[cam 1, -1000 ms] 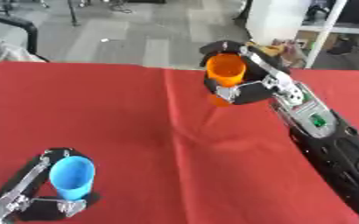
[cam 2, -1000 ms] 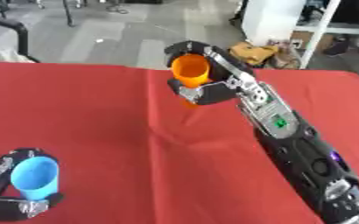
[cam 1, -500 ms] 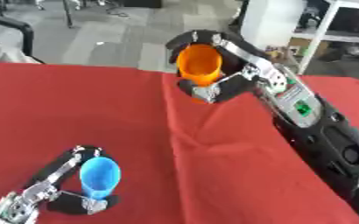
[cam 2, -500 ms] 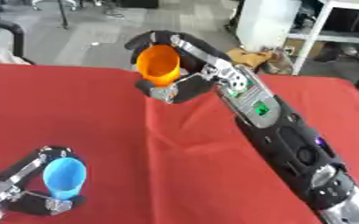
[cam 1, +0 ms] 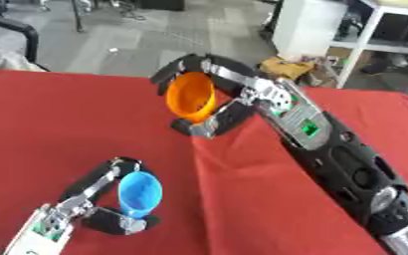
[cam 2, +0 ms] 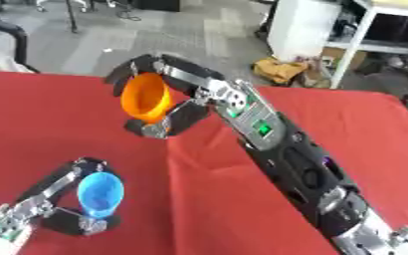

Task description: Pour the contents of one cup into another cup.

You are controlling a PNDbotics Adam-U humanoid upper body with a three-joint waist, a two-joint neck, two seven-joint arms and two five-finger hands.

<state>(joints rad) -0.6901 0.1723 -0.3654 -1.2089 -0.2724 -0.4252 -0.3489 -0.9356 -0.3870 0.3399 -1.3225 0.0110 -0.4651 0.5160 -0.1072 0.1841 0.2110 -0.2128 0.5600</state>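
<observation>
My right hand [cam 1: 234,94] is shut on an orange cup [cam 1: 191,97] and holds it in the air, tipped over so its mouth faces left. Below and to the left, my left hand [cam 1: 94,199] is shut on a blue cup [cam 1: 141,193] just above the red tablecloth [cam 1: 242,199], its mouth tilted up toward the right. The orange cup hangs above and slightly right of the blue one, with a clear gap between them. I can see small dark bits inside the orange cup, but nothing inside the blue cup.
The red cloth has a fold [cam 1: 203,164] running down its middle. Beyond the table's far edge lie grey floor, a white cabinet [cam 1: 308,22] and shelving [cam 1: 390,35] at the back right.
My right hand has carried the orange cup leftward and tipped it further. My left hand has moved the blue cup right, toward the orange cup.
</observation>
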